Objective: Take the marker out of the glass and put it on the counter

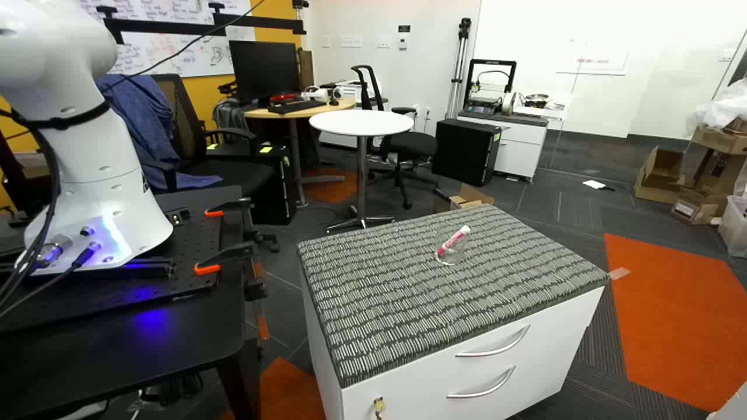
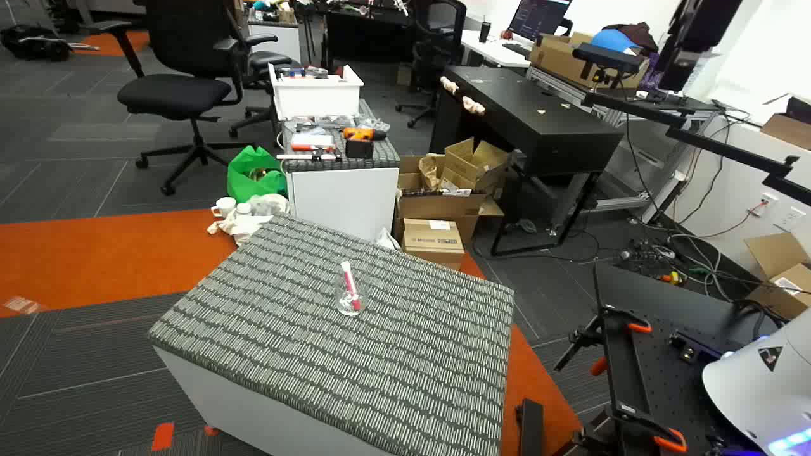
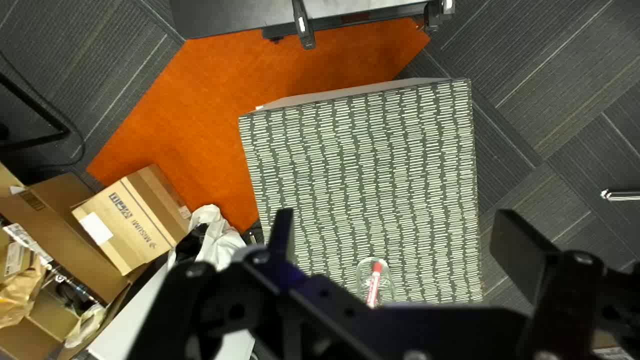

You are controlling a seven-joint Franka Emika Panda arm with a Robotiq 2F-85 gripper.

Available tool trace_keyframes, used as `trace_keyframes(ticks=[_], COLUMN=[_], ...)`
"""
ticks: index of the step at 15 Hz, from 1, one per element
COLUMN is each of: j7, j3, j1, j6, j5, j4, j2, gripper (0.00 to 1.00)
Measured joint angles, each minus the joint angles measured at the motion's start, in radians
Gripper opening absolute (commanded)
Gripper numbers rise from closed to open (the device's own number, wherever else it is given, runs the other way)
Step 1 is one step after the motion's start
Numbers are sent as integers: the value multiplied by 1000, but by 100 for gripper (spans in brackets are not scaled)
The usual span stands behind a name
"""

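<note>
Marker [image 3: 373, 287] leans in glass [image 3: 385, 286]; gripper [image 3: 397, 230] hangs well above.

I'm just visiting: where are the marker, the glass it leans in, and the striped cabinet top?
Marker [image 2: 351, 286]: in an exterior view, on the red barrel.
Glass [image 3: 387, 285]: in the wrist view, on its clear side wall.
Cabinet top [image 1: 420, 297]: in an exterior view, on a bare part of its striped surface.

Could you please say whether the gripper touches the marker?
Apart: the gripper stands wide open in the wrist view, and both exterior views show no gripper near the marker.
</note>
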Motion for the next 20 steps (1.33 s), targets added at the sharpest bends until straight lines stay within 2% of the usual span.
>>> trace_keyframes(ticks=[8, 11, 20], j7=[0, 0, 48], j3=[0, 2, 26], j1=[1, 1, 1], j6=[1, 35, 388], j5=[0, -11, -44], j4=[0, -5, -80], j2=[0, 6, 129], gripper=[100, 100, 100])
